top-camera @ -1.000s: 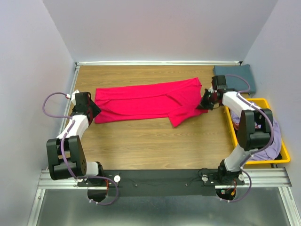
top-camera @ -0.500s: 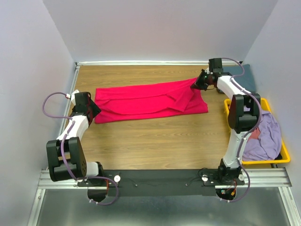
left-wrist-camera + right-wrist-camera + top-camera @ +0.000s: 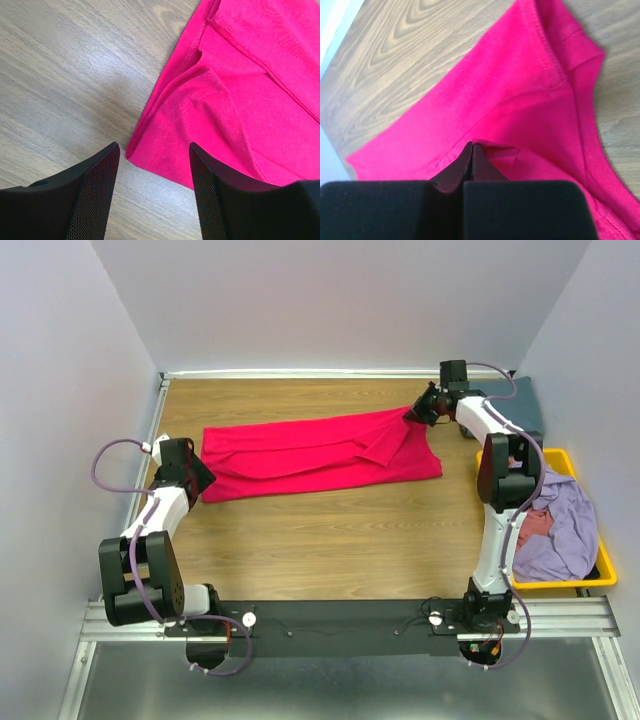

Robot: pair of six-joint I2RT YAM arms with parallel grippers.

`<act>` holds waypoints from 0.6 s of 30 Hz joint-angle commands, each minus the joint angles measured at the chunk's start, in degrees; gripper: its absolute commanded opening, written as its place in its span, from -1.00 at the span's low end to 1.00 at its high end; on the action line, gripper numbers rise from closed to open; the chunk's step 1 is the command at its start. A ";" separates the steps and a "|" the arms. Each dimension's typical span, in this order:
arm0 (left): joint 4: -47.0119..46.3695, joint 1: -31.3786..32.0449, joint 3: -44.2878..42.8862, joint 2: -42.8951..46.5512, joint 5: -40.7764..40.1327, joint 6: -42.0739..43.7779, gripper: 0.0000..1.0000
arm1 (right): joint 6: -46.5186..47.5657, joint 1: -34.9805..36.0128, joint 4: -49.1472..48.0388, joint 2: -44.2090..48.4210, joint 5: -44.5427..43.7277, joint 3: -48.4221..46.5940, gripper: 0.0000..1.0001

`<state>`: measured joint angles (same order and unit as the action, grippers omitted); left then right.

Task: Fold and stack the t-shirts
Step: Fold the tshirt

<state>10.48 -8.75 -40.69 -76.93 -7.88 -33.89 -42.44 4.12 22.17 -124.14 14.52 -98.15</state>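
Observation:
The crimson-pink t-shirt (image 3: 310,452) lies spread in a long band across the far half of the table. My right gripper (image 3: 414,416) is shut on the shirt's far right edge; in the right wrist view the closed fingertips (image 3: 472,148) pinch a fold of pink cloth (image 3: 520,100). My left gripper (image 3: 203,477) is open and empty at the shirt's near left corner (image 3: 150,155), which lies on the wood between the two fingers. A slate blue-grey shirt (image 3: 525,405) lies folded at the far right. A lavender shirt (image 3: 560,530) fills the yellow bin.
The yellow plastic bin (image 3: 600,575) stands at the right edge of the table, beside the right arm. White walls close the table on the left, far and right sides. Bare wood (image 3: 330,540) lies between the pink shirt and the arm bases.
My right gripper carried the shirt's right sleeve flap from the near right up to the far right edge, so the flap now lies askew across the shirt's right end. The left arm has not moved.

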 commanded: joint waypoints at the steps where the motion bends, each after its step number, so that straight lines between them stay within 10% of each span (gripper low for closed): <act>1: 1.03 0.32 1.05 -0.15 1.20 -0.91 0.31 | -4.67 0.01 -1.26 -1.72 -5.72 -0.56 -0.95; 10: 1.12 0.23 0.35 -1.30 1.73 -1.00 0.32 | 5.16 -0.08 -1.08 3.71 -8.54 5.14 0.07; 18: 2.79 0.32 -0.01 -2.35 0.06 -2.58 0.33 | 9.39 -3.41 -0.82 18.04 -10.13 23.42 0.08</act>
<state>11.29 -8.69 -40.69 -78.24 -6.72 -35.20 -35.79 2.87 20.86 -112.01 6.87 -81.14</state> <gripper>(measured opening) 0.661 0.538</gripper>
